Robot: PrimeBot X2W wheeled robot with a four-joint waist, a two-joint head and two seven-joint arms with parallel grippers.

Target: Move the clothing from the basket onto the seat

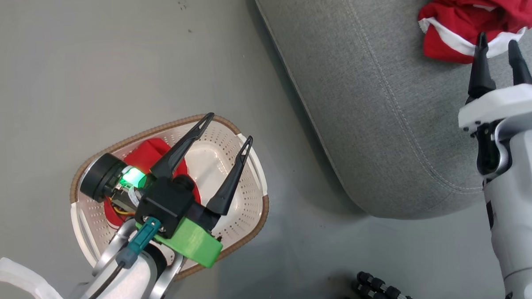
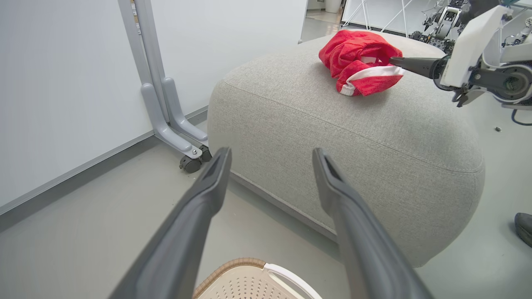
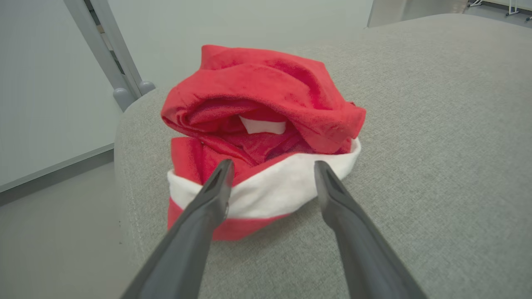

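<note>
Head view: the left gripper (image 1: 228, 129) hangs over the basket (image 1: 213, 162) with its jaws spread wide and nothing in them. A red garment (image 1: 149, 154) lies in the basket under and behind the fingers, partly hidden by the wrist. Waiting there looks like readiness for the next pick. The right gripper (image 1: 497, 42) reaches over the seat (image 1: 379, 97), jaws apart, with a second red garment (image 1: 478, 9) at and beyond its tips.

Left wrist view: the seat's near side fills the gap between the spread fingers, and the basket's rim shows below them. Up and to the right of the tips, the second red garment sits on top of the seat, with a finger of the right gripper at its edge.

Right wrist view: the jaws stand open and grip nothing. The garment's white band runs across the gap right at the fingertips, and the crumpled red bulk lies just beyond. It rests on the seat in a loose heap under its own weight. I judge one piece delivered and one left to fetch.
</note>
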